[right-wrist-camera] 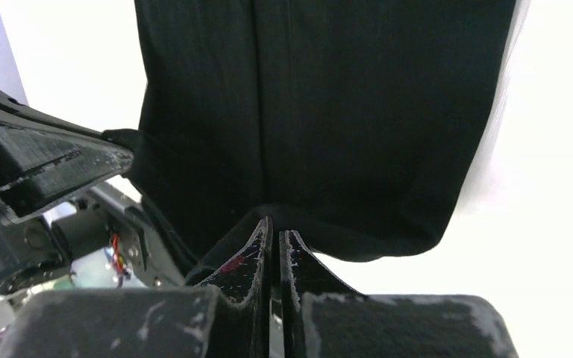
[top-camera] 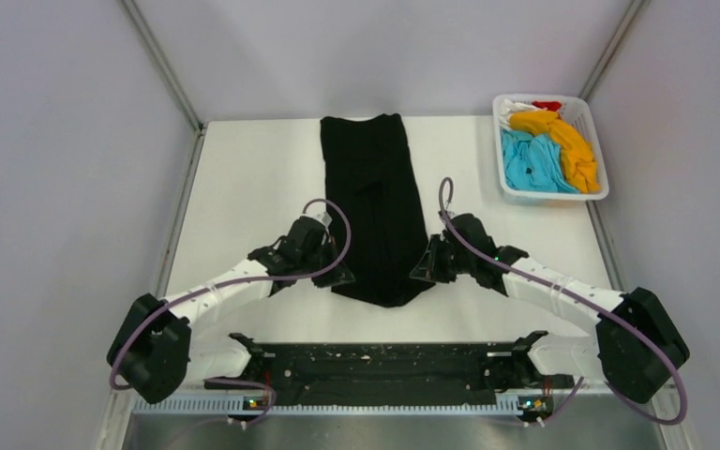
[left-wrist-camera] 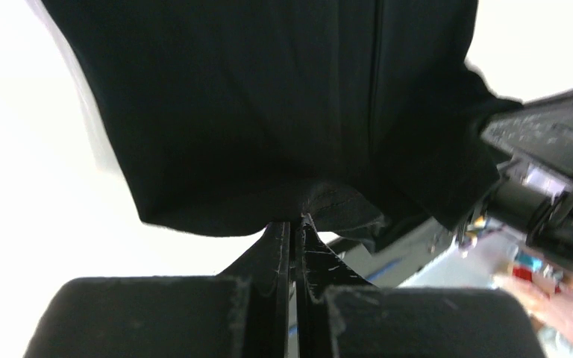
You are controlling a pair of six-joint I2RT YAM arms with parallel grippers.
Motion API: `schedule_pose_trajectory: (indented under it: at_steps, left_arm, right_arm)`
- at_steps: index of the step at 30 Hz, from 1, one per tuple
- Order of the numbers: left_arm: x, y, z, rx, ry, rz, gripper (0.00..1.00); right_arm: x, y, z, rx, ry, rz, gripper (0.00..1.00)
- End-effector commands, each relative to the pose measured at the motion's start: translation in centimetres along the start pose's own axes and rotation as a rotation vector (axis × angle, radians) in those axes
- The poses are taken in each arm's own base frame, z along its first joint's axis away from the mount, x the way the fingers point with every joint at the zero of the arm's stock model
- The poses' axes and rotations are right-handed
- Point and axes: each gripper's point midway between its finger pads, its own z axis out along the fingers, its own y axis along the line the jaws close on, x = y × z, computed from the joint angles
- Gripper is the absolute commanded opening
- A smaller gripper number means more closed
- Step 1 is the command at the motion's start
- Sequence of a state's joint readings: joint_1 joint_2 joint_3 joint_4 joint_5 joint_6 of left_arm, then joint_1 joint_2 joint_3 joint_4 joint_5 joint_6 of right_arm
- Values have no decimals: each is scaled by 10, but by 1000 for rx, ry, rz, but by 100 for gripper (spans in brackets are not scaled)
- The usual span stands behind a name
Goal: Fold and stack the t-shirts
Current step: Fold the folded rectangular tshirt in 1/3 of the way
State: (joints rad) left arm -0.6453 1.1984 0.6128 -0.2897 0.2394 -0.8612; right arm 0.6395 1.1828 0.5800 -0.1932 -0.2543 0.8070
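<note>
Nearest me, the left gripper (top-camera: pixel 339 275) and right gripper (top-camera: pixel 425 269) each clamp a near corner of the black t-shirt (top-camera: pixel 372 187), folded into a long strip down the table (top-camera: pixel 253 187). Far right, a white basket (top-camera: pixel 551 196) holds the orange t-shirt (top-camera: pixel 562 141), sky-blue t-shirt (top-camera: pixel 532 164), white t-shirt (top-camera: pixel 516 108) and red t-shirt (top-camera: pixel 547 106).

One black cloth t-shirt (top-camera: pixel 372 206); one white plastic basket (top-camera: pixel 553 195); four crumpled cloth shirts in it: orange (top-camera: pixel 567 145), sky-blue (top-camera: pixel 534 164), white (top-camera: pixel 517 109), red (top-camera: pixel 547 106).
</note>
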Motion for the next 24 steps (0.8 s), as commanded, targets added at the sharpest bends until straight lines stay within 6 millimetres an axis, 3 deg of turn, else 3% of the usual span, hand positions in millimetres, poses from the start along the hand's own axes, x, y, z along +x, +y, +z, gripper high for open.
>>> schedule_pose_trajectory:
  at_steps: [1, 8, 13, 17, 24]
  left_arm:
    - [-66, -22, -2, 49, -178, 12, 0]
    - [-127, -16, 3, 19, -225, 0, 0]
    - [-165, -11, 5, 30, -264, -5, 0]
    - [-192, -9, 10, -2, -282, -3, 0]
    - [-221, -1, 26, -4, -269, -16, 0]
  right_arm:
    - [-62, 23, 1, -21, -174, -75, 0]
    - [-130, 26, 6, 33, -292, -86, 0]
    - [-167, 25, 14, 47, -330, -92, 0]
    - [-192, 28, 19, 46, -353, -110, 0]
    - [-221, 25, 34, 50, -361, -117, 0]
